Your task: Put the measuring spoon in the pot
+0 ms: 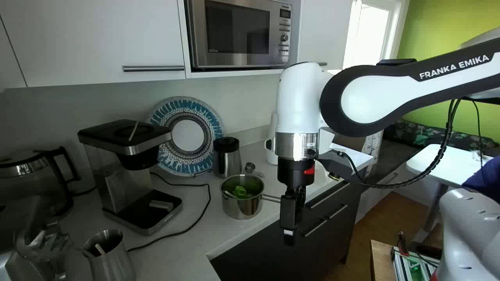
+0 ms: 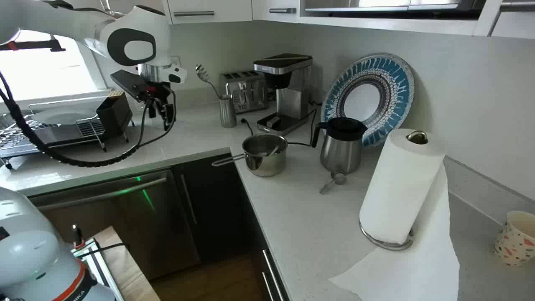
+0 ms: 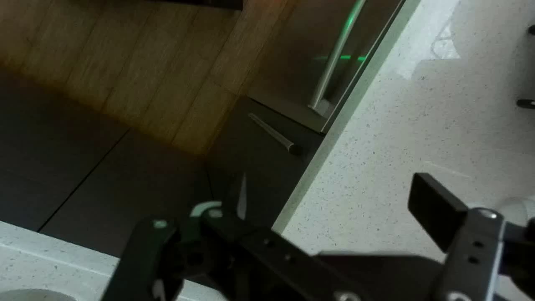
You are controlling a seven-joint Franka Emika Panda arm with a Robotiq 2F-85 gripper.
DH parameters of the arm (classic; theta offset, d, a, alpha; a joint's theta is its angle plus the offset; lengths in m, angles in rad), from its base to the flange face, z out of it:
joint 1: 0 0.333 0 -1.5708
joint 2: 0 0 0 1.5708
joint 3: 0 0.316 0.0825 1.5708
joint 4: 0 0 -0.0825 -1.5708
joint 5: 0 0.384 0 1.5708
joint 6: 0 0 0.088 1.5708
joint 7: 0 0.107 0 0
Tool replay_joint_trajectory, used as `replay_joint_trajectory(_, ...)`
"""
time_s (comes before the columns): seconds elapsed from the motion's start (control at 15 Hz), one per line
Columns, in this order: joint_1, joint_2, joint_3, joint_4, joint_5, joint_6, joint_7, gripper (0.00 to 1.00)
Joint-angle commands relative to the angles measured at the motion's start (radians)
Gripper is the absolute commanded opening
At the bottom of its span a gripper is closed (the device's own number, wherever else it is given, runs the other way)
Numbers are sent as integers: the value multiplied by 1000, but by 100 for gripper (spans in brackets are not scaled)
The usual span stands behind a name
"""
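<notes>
The steel pot [image 1: 244,208] stands on the counter near its corner edge. It also shows in an exterior view [image 2: 267,165], its wire handle pointing towards the robot. A bright green patch and a pale streak show inside it; I cannot tell whether these are objects or reflections. A small grey measuring spoon [image 2: 338,178] lies on the counter in front of the steel jug. It is partly hidden behind the pot in an exterior view [image 1: 250,168]. My gripper [image 1: 289,233] hangs in the air, apart from both. In the wrist view its fingers [image 3: 334,196] are spread with nothing between them.
A jug with a black lid [image 2: 342,154] stands near the measuring spoon. A coffee machine [image 2: 292,94], a patterned round platter [image 2: 397,75], a paper towel roll [image 2: 403,188], a utensil cup [image 2: 228,113] and a dish rack [image 2: 83,127] stand around. Cupboards hang above.
</notes>
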Motion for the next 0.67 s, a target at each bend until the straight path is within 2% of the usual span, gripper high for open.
replay_joint_trajectory(0.0,-13,0,11,2,4,-4,-3,100)
replay_joint_trajectory(0.47,-13,0,11,2,4,-4,-3,100)
replay_joint_trajectory(0.53,-26,1,6,3,-12,28,-5,100)
replay_joint_trajectory(0.6,-63,6,8,13,-126,77,-25,100)
